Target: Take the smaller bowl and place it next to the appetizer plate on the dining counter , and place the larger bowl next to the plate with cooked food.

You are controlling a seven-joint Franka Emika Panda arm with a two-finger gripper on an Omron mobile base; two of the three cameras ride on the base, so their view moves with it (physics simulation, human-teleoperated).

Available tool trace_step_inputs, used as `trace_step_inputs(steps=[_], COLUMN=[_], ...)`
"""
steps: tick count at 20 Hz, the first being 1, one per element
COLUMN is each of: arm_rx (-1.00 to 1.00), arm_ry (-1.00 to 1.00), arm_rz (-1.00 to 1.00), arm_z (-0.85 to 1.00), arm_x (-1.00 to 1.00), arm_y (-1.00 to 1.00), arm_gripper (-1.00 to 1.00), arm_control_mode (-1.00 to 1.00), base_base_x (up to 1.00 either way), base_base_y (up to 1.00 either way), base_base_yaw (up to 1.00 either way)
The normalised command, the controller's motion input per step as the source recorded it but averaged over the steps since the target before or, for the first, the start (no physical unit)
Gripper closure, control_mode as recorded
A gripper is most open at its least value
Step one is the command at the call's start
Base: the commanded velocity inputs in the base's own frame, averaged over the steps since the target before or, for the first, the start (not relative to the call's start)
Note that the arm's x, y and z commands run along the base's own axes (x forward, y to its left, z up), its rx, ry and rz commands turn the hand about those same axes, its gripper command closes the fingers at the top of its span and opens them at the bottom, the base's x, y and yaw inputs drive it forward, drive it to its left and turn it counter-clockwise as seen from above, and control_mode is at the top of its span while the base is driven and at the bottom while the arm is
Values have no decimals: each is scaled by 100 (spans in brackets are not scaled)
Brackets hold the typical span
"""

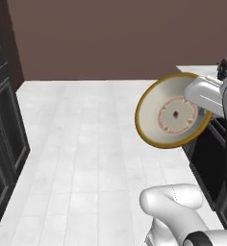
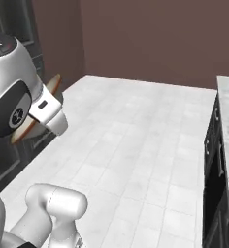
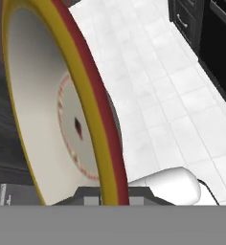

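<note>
The larger bowl (image 1: 170, 111), cream with a golden rim and a reddish ring on its base, hangs in the air tipped on edge, its inside facing left over the floor. My gripper (image 1: 196, 102) is shut on its right rim. In the hand view the bowl's rim (image 3: 93, 110) runs straight up from between my fingertips, with the gripper (image 3: 110, 197) clamped on it. From the right base view just the bowl's brown edge (image 2: 52, 85) peeks out behind my hand. The dining counter (image 2: 228, 104), marble-topped with a dark front, stands to the right. The smaller bowl and both plates are out of view.
White tiled floor (image 1: 86, 144) spreads ahead to a brown wall (image 1: 110, 33). Tall dark cabinets (image 1: 4, 129) line the left side. The counter's dark drawers and doors (image 2: 214, 160) run along the right.
</note>
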Motion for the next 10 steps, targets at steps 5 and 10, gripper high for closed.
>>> trace_step_inputs(steps=[5,10], arm_rx=[0,0], arm_ry=[0,0], arm_rz=[0,0], arm_z=[0,0], arm_x=[0,0], arm_y=[0,0], arm_gripper=[100,100], arm_control_mode=[100,100], base_base_x=[98,100], base_base_y=[28,30], base_base_yaw=[-39,-37])
